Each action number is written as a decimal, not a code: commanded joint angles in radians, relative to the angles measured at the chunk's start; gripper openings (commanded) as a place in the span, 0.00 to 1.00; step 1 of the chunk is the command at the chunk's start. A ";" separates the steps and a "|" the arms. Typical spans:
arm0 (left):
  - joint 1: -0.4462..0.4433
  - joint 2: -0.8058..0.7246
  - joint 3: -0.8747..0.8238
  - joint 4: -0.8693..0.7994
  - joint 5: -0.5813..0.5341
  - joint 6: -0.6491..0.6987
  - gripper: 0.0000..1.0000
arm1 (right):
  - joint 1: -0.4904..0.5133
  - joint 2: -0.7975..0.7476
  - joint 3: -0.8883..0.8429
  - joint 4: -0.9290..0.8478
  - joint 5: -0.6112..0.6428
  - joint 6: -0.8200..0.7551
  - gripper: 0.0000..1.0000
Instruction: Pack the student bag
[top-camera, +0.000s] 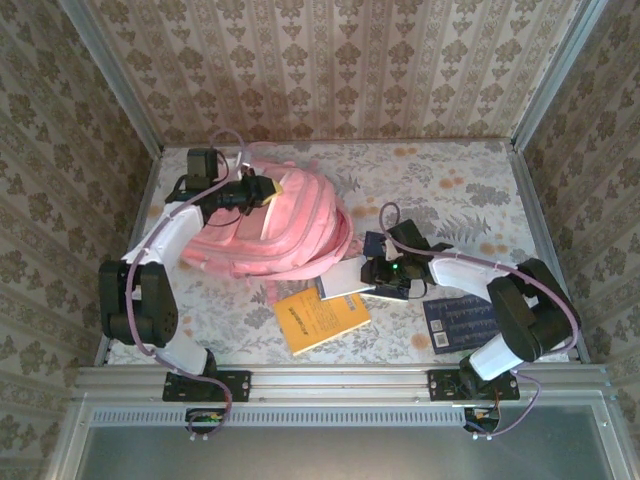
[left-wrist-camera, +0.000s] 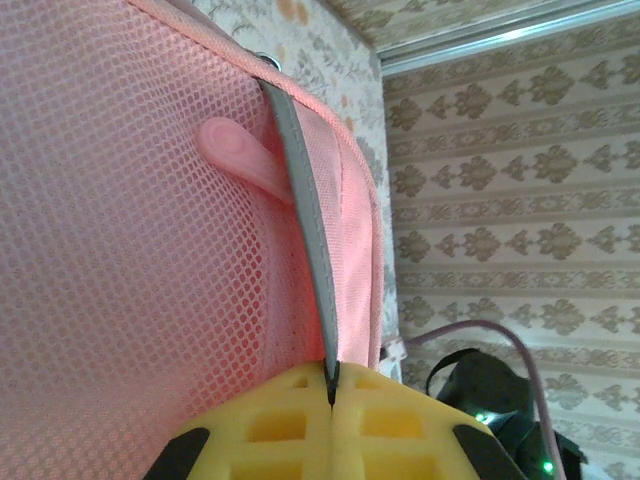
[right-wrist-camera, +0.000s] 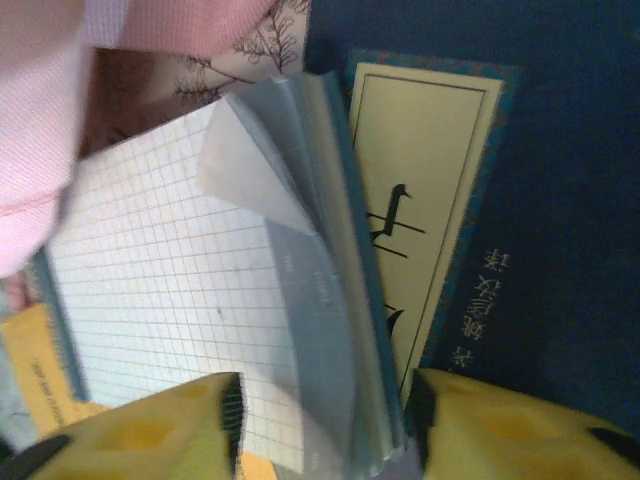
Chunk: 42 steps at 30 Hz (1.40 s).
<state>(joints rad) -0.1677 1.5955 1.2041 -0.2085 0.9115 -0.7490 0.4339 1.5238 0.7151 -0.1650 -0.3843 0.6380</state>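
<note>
The student bag (top-camera: 285, 235), pink and soft, lies at the left middle of the table. Its pink mesh (left-wrist-camera: 130, 250) fills the left half of the left wrist view. My left gripper (top-camera: 262, 190) (left-wrist-camera: 331, 395) is shut on the grey trim (left-wrist-camera: 305, 200) along the bag's opening, beside a pink zip pull (left-wrist-camera: 240, 155). My right gripper (top-camera: 364, 272) (right-wrist-camera: 322, 400) is open just right of the bag. Its yellow fingers (right-wrist-camera: 180, 420) straddle the curled page edge of a squared-paper notebook (right-wrist-camera: 170, 280) (top-camera: 345, 278), which lies on a dark blue book (right-wrist-camera: 560, 200).
A yellow book (top-camera: 320, 318) (right-wrist-camera: 30, 370) lies near the front edge, below the bag. Another dark blue book (top-camera: 458, 322) rests at the front right beside the right arm. Patterned walls and metal rails close in the table.
</note>
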 joint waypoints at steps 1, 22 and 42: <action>-0.015 0.023 0.046 -0.072 -0.036 0.078 0.00 | -0.047 -0.041 -0.051 0.085 -0.106 0.086 0.60; -0.065 0.098 0.052 -0.184 -0.091 0.142 0.00 | -0.092 0.090 -0.204 0.535 -0.342 0.378 0.56; -0.070 0.090 0.058 -0.165 -0.055 0.140 0.00 | -0.092 0.240 -0.104 0.695 -0.323 0.471 0.34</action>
<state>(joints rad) -0.2306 1.6878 1.2396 -0.3710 0.8257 -0.6334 0.3389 1.7302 0.6071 0.4751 -0.7101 1.0718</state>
